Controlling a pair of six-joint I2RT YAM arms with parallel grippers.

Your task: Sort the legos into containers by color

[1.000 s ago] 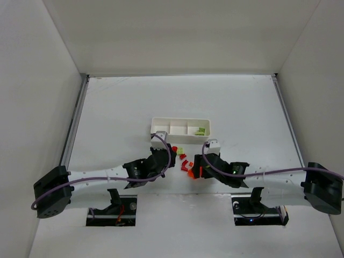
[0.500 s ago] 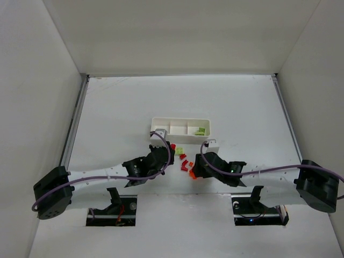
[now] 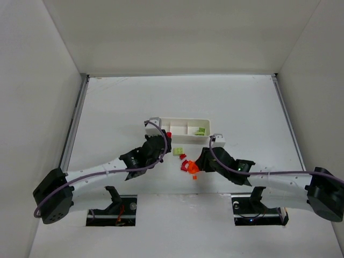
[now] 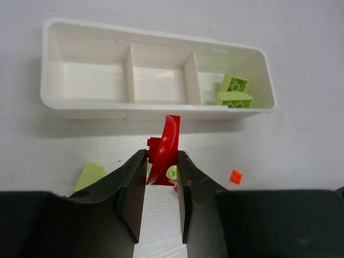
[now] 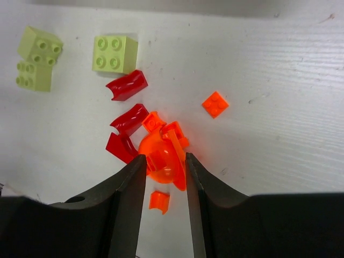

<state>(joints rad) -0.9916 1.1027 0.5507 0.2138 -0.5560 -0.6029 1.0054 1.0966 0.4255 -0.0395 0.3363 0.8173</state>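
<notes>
Left tool: fingers pressed in on a curved red lego, which stands on edge between them, its top poking out past the tips. The white tray lies crosswise just ahead of the tips. Its left and middle compartments hold nothing I can see; two yellow-green bricks sit in the right one.

Right tool: pinching a clear orange lego. I can't tell whether it is off the counter or resting on it. Three loose red pieces lie just left of the tips, with a small orange plate ahead and to the right. An orange scrap sits between the fingers. More yellow-green blocks lie farther ahead on the left.
</notes>
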